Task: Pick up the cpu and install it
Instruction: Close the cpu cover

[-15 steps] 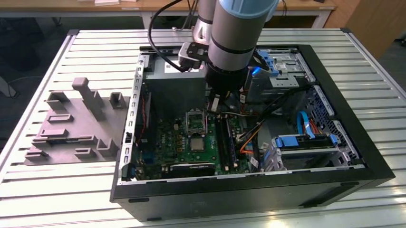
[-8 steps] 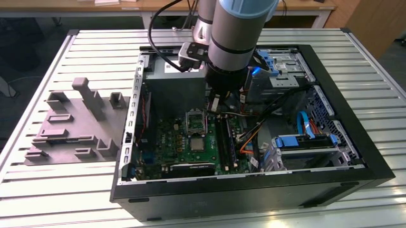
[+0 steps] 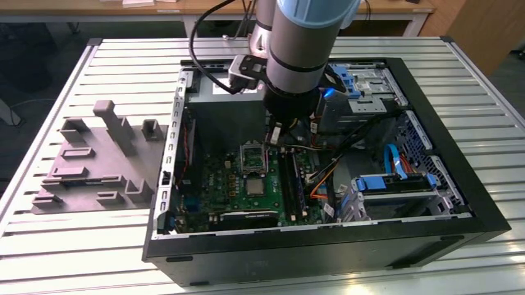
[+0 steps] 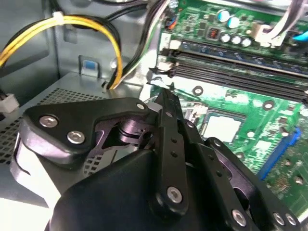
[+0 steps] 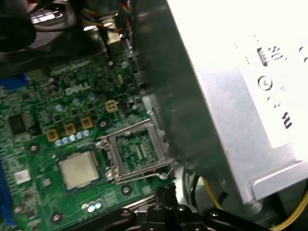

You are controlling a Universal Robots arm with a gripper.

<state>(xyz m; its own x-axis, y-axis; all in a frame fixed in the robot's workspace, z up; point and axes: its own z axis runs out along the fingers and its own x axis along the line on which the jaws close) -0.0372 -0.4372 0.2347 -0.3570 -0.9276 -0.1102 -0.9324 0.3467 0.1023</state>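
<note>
We hover our gripper [image 4: 156, 79] low inside the open computer case [image 3: 459, 203], its black fingers [image 4: 168, 125] drawn together to a narrow tip with nothing between them, poised just beside the metal-framed socket [image 5: 137, 153]. In the first wrist view the socket's retention frame is raised and the cpu is already seated in the socket beside it. The cpu [image 5: 78, 169] lies flat in the socket, on the far side of the open frame from the grey power supply box [image 5: 231, 91] that crowds our wrist. To do this step well, we judge that we must keep the fingers shut and use their tip to close the retention frame and lever over the chip, steering clear of the yellow cables [image 4: 103, 26]. We count one cpu, one socket, one gripper and one grey box.
</note>
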